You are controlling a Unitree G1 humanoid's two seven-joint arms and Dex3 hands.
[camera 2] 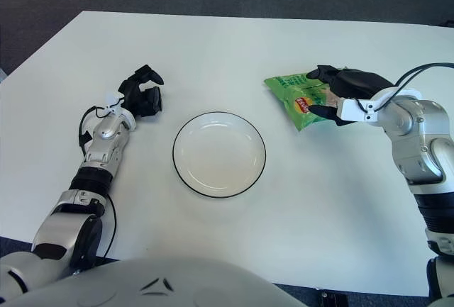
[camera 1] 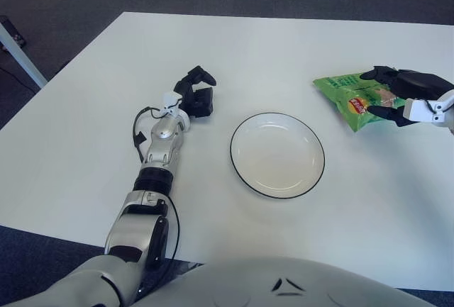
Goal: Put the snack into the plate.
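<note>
A green snack bag (camera 1: 346, 99) with a red and yellow logo lies on the table to the right of the plate. My right hand (camera 2: 342, 90) is open around the bag's right end, fingers above and thumb below. The white plate (camera 1: 277, 155) with a thin dark rim sits mid-table and holds nothing. My left hand (camera 1: 196, 91) shows to the left of the plate, fingers curled, holding nothing.
The white table (camera 1: 234, 59) runs to a front edge near my body and a left edge beside dark carpet. A white leg of other furniture (camera 1: 18, 52) stands at the far left.
</note>
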